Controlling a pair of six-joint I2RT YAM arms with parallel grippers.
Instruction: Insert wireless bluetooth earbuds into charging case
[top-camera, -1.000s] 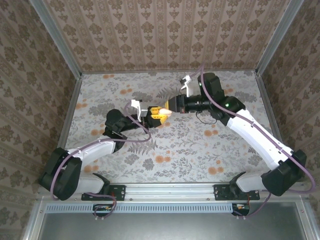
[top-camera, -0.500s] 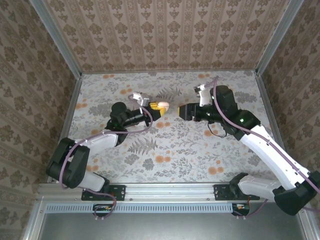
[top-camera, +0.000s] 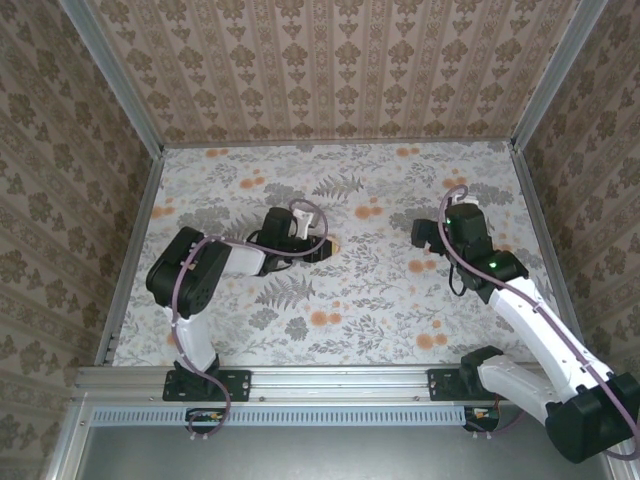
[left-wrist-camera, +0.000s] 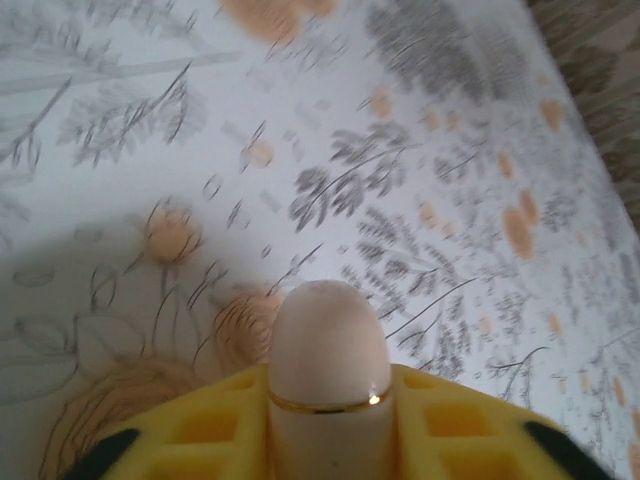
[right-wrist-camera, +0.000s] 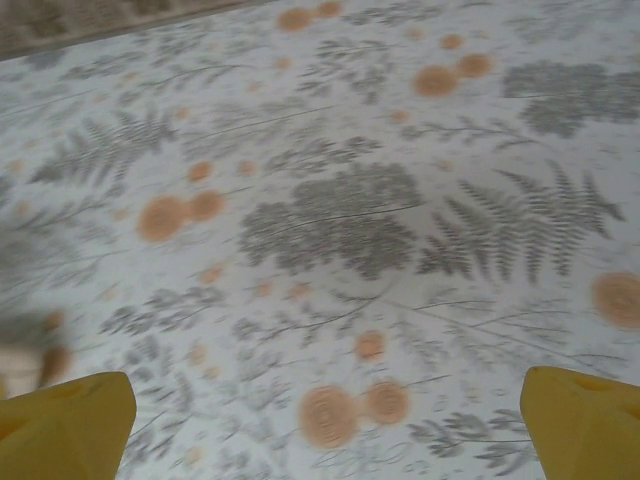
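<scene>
Left wrist: left claw (left-wrist-camera: 330, 425) opening around glossy, dome-topped, gold-banded charging case (left-wrist-camera: 328, 340); right wrist: right claw (right-wrist-camera: 325, 425) wide apart.

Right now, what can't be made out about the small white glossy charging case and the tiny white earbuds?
1. Left wrist: the pale rounded charging case, lower half cut off by the bottom edge; its shell hides any earbuds.
2. Top external: case at the left gripper, too small to read.
3. Right wrist: blurred pale shape at the left edge, unidentifiable.
</scene>
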